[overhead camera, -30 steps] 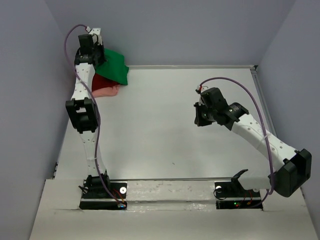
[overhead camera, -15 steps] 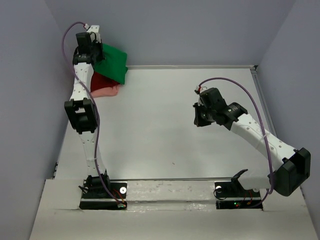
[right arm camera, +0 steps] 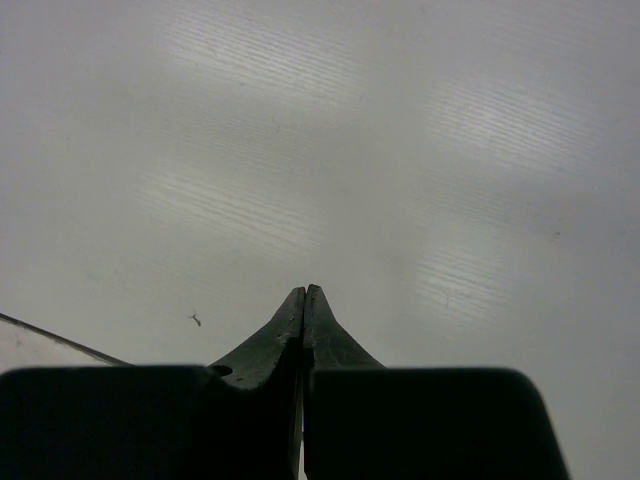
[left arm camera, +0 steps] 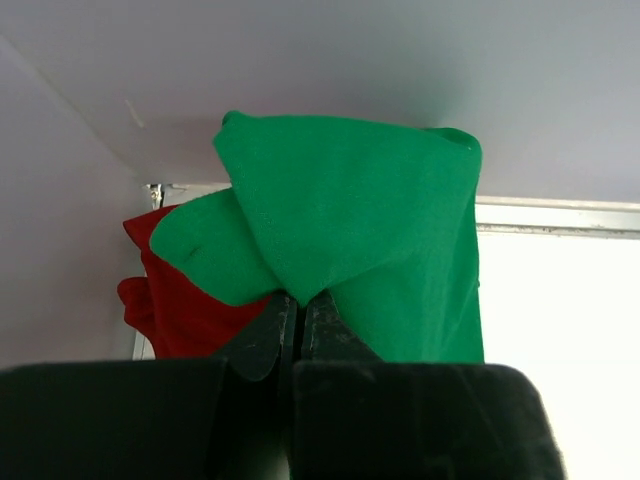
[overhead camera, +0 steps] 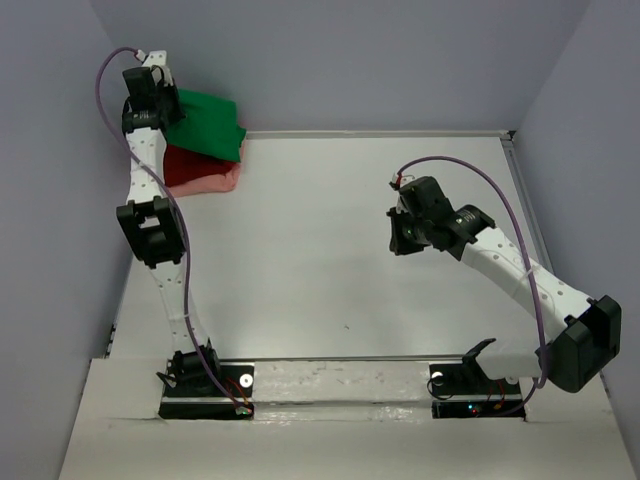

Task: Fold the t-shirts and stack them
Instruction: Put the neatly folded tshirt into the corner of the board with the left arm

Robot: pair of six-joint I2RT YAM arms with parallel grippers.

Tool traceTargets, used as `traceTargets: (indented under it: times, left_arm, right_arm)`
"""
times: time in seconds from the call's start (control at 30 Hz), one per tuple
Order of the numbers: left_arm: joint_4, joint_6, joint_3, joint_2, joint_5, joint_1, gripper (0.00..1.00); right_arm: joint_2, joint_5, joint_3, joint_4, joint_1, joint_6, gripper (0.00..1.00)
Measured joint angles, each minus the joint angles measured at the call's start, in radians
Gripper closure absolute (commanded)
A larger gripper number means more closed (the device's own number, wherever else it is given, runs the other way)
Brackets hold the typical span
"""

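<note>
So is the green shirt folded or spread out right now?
Folded: the green shirt is a compact bundle of overlapping layers, not spread flat. The shut left gripper pinches it, partly over the red shirt.

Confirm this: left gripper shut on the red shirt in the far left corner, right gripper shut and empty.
Wrong shirt: the left gripper is shut on the green shirt, not the red shirt, as the left wrist view shows. The right gripper is shut and empty.
</note>
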Motion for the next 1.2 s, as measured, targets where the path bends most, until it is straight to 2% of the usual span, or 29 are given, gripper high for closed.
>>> traceTargets:
  times: [0.33,0.63,1.2]
  left_arm:
    - [0.016,-0.029,0.054,0.115,0.028,0.051,0.96]
    - [0.024,-0.053,0.058,0.153,0.037,0.096,0.93]
    - [0.074,-0.109,0.086,0.222,0.035,0.129,0.46]
  right_arm:
    - [0.0,0.009,0.003,-0.053,0.0,0.003,1.0]
    - [0.028,0.019,0.029,-0.064,0.0,0.003,1.0]
    - [0.034,0.023,0.039,-0.087,0.0,0.003,1.0]
